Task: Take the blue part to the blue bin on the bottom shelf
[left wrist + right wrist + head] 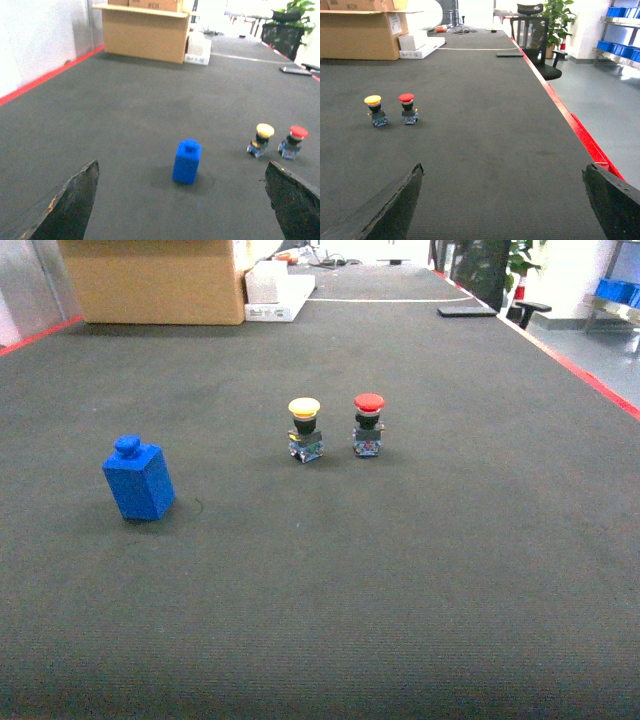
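Note:
The blue part, a small blue block with a knob on top, stands upright on the dark table mat at the left. In the left wrist view the blue part sits ahead of my left gripper, in line with the gap and beyond the wide-apart fingertips. My left gripper is open and holds nothing. My right gripper is also open, over bare mat. Neither gripper shows in the head view. Blue bins sit on a steel rack far right, off the table; I cannot tell which tier is the bottom shelf.
A yellow push button and a red push button stand mid-table, right of the blue part. A cardboard box and a white box sit at the far end. A red strip marks the table's right edge, with an office chair beyond.

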### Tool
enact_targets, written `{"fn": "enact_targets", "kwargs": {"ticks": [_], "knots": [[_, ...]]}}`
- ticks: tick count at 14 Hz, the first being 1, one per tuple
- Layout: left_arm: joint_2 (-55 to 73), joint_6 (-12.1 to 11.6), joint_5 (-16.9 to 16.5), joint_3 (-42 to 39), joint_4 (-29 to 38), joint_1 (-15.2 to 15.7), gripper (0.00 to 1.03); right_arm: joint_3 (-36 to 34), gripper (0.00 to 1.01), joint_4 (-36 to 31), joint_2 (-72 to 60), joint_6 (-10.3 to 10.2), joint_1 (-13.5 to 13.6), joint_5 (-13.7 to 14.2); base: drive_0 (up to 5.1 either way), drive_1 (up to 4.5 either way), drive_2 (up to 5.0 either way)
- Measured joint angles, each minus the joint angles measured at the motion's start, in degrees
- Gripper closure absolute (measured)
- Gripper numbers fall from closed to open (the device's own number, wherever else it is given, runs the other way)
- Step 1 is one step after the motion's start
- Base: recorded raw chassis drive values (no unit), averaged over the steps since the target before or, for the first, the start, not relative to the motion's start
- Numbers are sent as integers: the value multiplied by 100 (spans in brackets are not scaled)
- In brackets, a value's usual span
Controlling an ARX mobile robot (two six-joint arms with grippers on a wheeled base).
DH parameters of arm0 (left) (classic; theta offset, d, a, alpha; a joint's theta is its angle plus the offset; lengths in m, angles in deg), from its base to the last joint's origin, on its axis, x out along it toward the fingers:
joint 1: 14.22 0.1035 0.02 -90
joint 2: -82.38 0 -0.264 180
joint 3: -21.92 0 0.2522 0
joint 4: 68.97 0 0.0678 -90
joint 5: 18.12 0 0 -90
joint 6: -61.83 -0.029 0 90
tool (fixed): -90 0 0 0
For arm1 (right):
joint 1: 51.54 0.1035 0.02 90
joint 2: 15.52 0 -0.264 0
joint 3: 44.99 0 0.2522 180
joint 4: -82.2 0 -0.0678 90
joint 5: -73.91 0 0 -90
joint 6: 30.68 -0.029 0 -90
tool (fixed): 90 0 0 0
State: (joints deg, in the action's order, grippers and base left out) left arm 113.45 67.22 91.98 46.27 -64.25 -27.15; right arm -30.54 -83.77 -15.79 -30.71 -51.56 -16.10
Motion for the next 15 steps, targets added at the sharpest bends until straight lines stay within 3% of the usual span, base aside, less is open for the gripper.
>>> {"fn": "enact_targets", "kwargs": {"ticks": [3, 5, 7, 11, 15], "knots": [[2479, -466, -636, 951, 1690, 262, 5, 0, 3, 0, 0, 0, 0, 0, 0, 0, 0], [4251, -767, -772, 1591, 2599, 409, 5, 0, 3, 2, 0, 0, 0, 0, 0, 0, 0], [6089, -990, -813, 2417, 2931, 205, 5, 0, 3, 0, 0, 0, 0, 0, 0, 0, 0], [7733, -833, -431, 3239, 3147, 125, 5, 0, 3, 0, 0, 0, 0, 0, 0, 0, 0], [8054, -675, 138, 3440, 3567, 214, 5, 0, 3, 0, 0, 0, 0, 0, 0, 0, 0]]}}
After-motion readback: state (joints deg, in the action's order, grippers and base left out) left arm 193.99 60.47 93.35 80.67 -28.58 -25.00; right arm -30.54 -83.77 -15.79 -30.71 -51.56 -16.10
